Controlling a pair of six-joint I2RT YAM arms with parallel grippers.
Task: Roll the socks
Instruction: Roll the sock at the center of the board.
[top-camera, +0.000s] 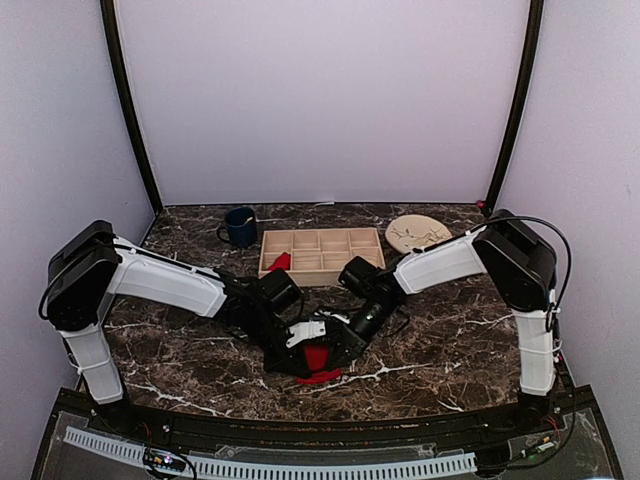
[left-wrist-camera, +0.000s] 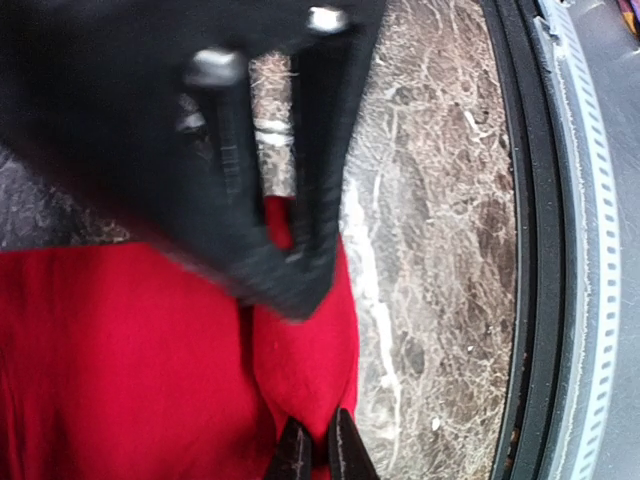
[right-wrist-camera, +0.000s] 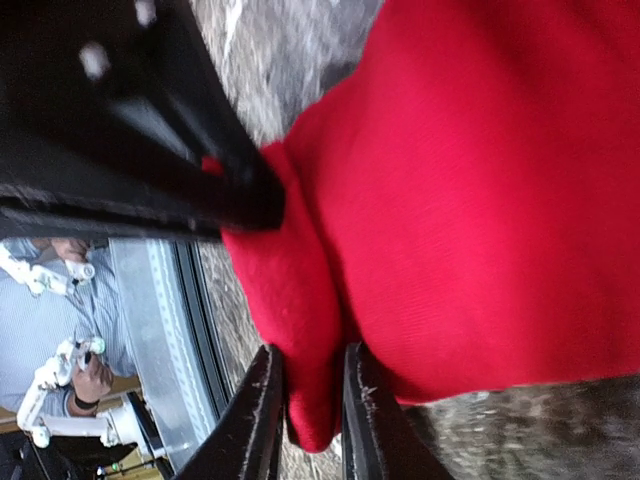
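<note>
A bright red sock (top-camera: 318, 360) lies on the marble table near the front middle, and both grippers meet over it. My left gripper (left-wrist-camera: 318, 445) is shut on a fold of this sock (left-wrist-camera: 150, 370). My right gripper (right-wrist-camera: 308, 400) is opening around another fold of the same sock (right-wrist-camera: 480, 200). In the top view the left gripper (top-camera: 300, 340) comes from the left and the right gripper (top-camera: 345, 345) from the right. A second red sock (top-camera: 279, 262) sits in the front left compartment of the wooden tray (top-camera: 320, 254). No print shows on either.
A dark blue mug (top-camera: 239, 227) stands left of the tray. A round tan plate (top-camera: 417, 234) lies to its right. The table's front edge with a black rail (left-wrist-camera: 530, 250) is close to the sock.
</note>
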